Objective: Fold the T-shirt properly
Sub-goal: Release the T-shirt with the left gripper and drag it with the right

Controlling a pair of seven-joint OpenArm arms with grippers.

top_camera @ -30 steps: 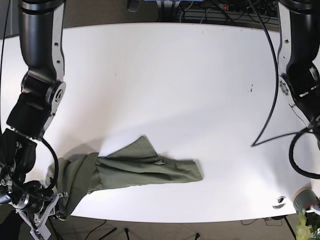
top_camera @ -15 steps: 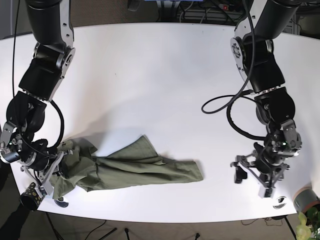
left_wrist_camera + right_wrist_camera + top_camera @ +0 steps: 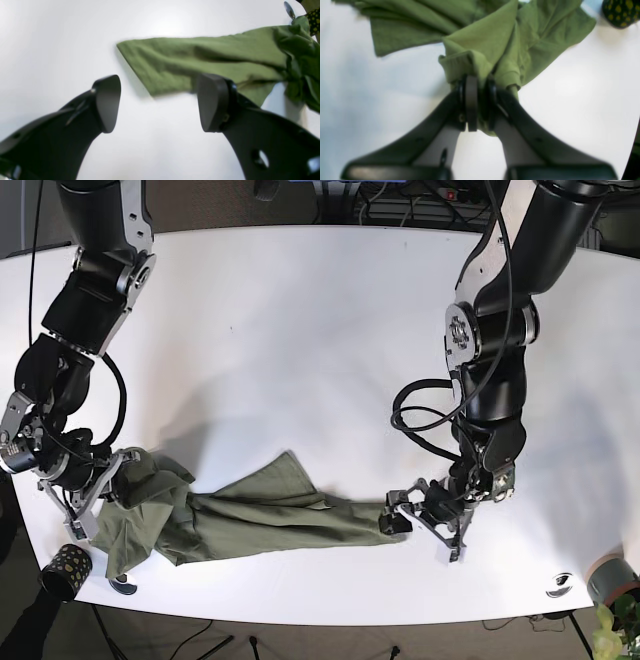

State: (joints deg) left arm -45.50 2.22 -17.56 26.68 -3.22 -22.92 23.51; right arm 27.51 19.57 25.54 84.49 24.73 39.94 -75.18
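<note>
The right gripper (image 3: 480,100) is clamped on a bunched edge of the crumpled olive-green cotton T-shirt (image 3: 260,515), which trails away from it across the smooth white tabletop (image 3: 320,330). The left gripper (image 3: 157,102), jaws spread wide, hangs low just short of the shirt's far end, its arm bent steeply down.

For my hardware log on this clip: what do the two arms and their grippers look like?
Both arms are black with silver-grey joint sections and looping black cables. The left gripper has matte black, rounded, paddle-like fingertips; the right gripper has flat black pads on dark, tapering fingers.
</note>
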